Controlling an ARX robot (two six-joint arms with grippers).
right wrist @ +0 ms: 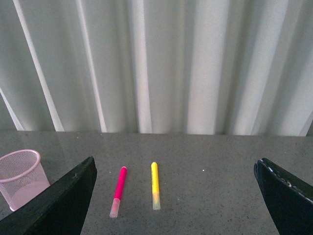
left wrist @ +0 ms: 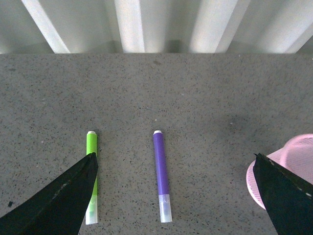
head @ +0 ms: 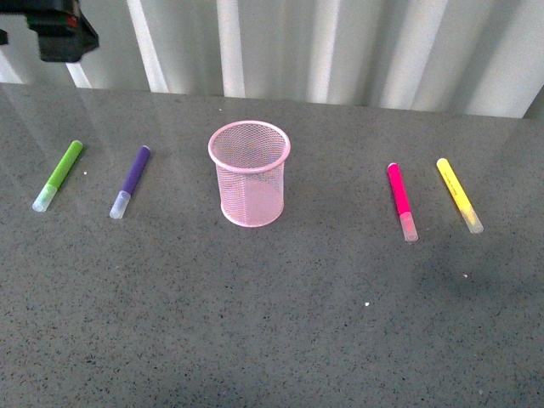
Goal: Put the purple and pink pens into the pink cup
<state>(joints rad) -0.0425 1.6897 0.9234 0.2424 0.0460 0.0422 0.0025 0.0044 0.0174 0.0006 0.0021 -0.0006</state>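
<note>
Front view. The cup (head: 251, 191) is standing upright near the middle of the grey table (head: 272, 331), mouth open, nothing showing inside. The purple pen (head: 132, 181) is lying flat to the left of the cup, well apart from it, with its clear cap pointing toward the camera. The green marker (head: 59, 175) is lying further left. The pink pen (head: 401, 201) is lying flat to the right of the cup, also cap toward the camera, and the yellow marker (head: 459, 195) is lying just beyond it. A pleated white curtain (head: 357, 51) is hanging behind the table. A black block (head: 59, 30) is showing in the top-left corner; cannot tell which part of the rig it is.

Left wrist view. The left gripper (left wrist: 174, 157) is hanging above the table with its jaws spread wide and gripping nothing. The purple pen (left wrist: 161, 171) is lying on the table in the gap between the two fingers, untouched. One finger (left wrist: 58, 200) is covering part of the green marker (left wrist: 91, 144); the other is hiding part of the cup (left wrist: 293, 152).

Right wrist view. The right gripper (right wrist: 174, 160) is hanging higher over the table, jaws likewise spread wide and empty. The pink pen (right wrist: 119, 188) and yellow marker (right wrist: 155, 183) are lying side by side, apart, between the fingers. The cup (right wrist: 19, 176) is standing off to the side, partly behind one finger (right wrist: 58, 205).
</note>
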